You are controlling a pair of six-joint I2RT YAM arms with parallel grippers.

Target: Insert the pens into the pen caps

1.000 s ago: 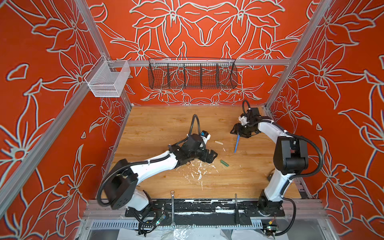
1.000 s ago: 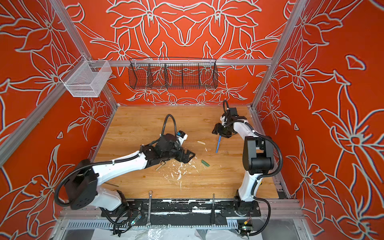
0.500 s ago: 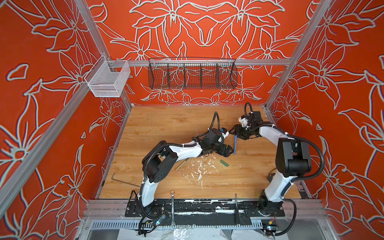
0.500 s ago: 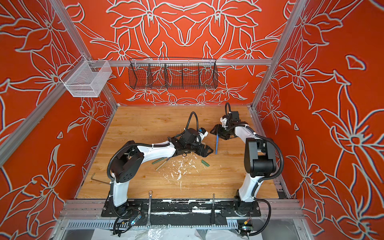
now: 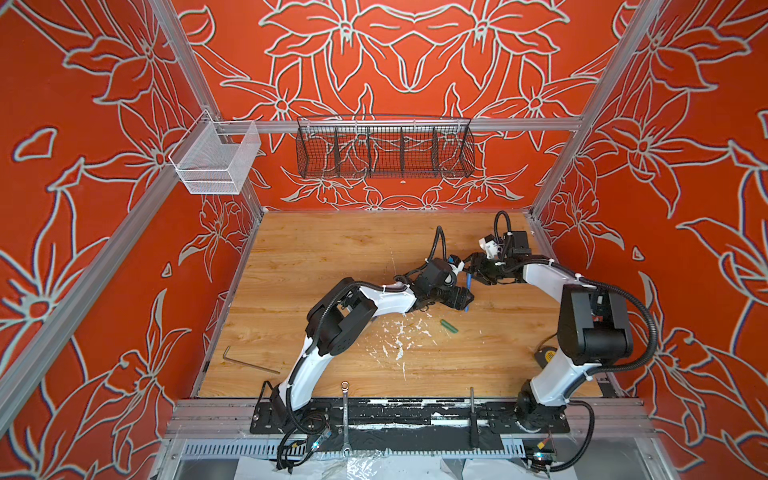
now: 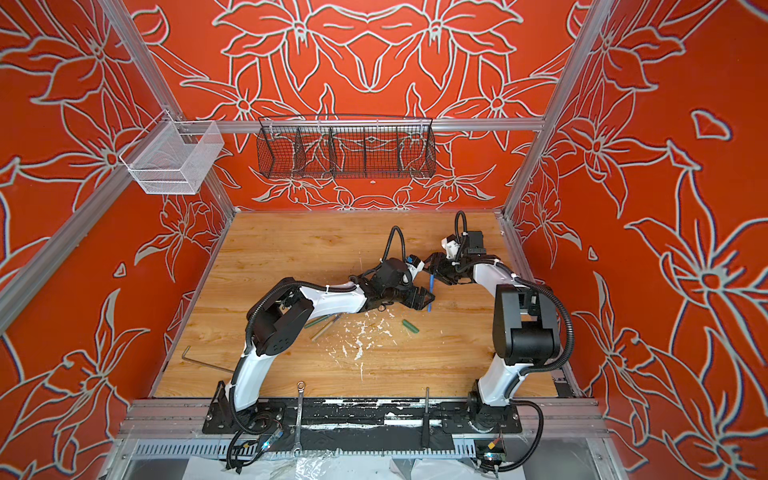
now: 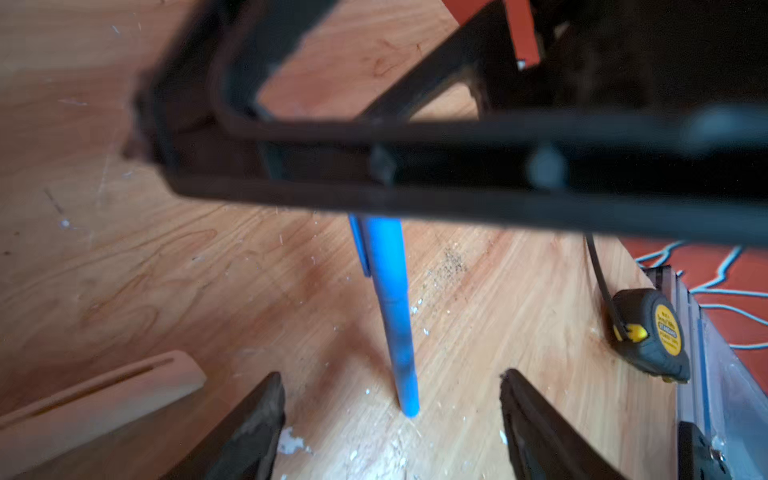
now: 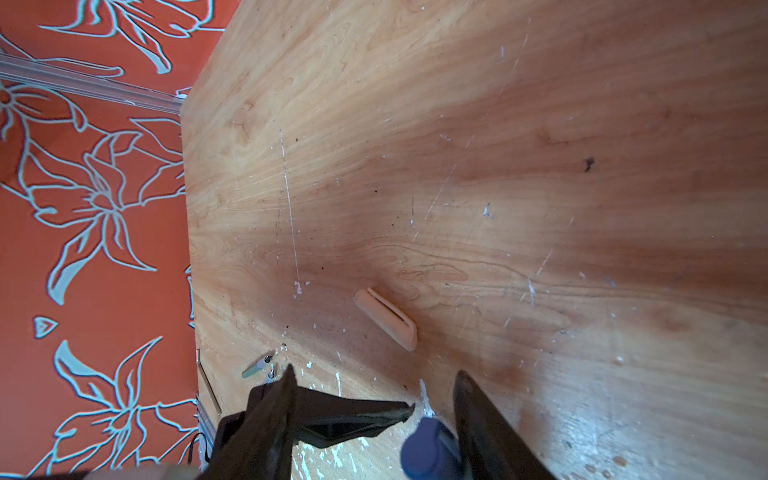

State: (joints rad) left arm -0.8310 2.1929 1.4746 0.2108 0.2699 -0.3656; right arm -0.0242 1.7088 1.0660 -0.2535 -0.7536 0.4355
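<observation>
Blue cap (image 7: 382, 249) holds the blue pen (image 7: 400, 349) (roughly upright); left claw (image 7: 390, 374) wide; right claw (image 8: 375, 370), part open.

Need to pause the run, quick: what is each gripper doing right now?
Left gripper: open, jaws either side of the blue pen, not touching.
Right gripper: open, pen's capped end against one finger.

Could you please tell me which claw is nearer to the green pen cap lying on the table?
Left. The left claw hovers just behind the green pen cap; the right claw sits farther back, beside the blue pen.
</observation>
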